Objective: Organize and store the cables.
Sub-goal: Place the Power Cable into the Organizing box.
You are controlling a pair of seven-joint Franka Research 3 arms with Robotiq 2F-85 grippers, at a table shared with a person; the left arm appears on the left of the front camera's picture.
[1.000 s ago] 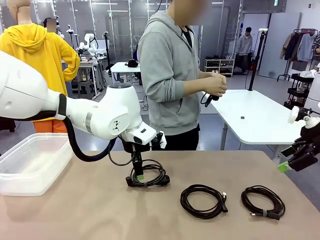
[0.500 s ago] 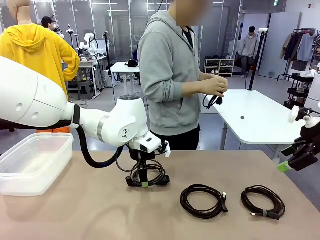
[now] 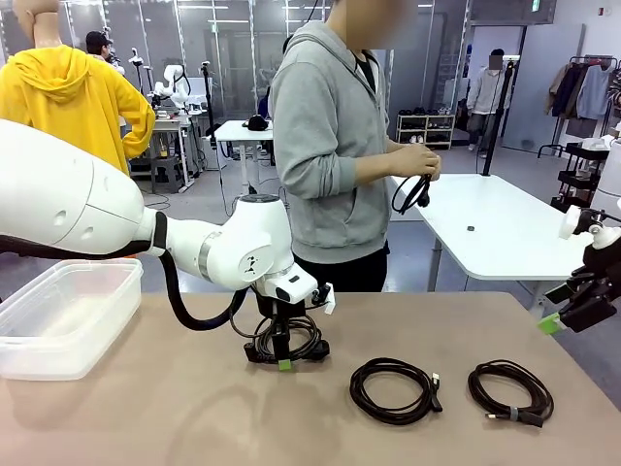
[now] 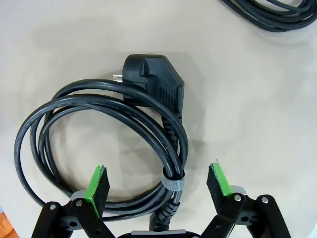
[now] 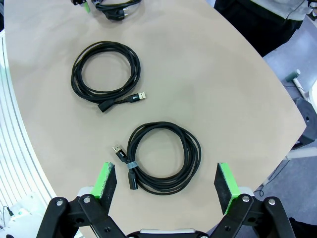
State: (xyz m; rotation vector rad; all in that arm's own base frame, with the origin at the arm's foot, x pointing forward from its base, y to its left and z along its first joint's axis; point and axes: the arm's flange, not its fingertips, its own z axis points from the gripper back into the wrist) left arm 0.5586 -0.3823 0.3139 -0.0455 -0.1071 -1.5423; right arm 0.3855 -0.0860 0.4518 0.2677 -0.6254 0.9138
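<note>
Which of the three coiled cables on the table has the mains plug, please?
The leftmost coil, under the left gripper; the middle coil and right coil have slim USB plugs.

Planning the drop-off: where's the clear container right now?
Front view, far left: the clear container sits left of the left hand and the coiled power cable under it.

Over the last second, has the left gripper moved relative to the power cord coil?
Yes. The left gripper has dropped and shifted slightly to picture right, down around the near edge of the power cord coil, which stayed put.
</note>
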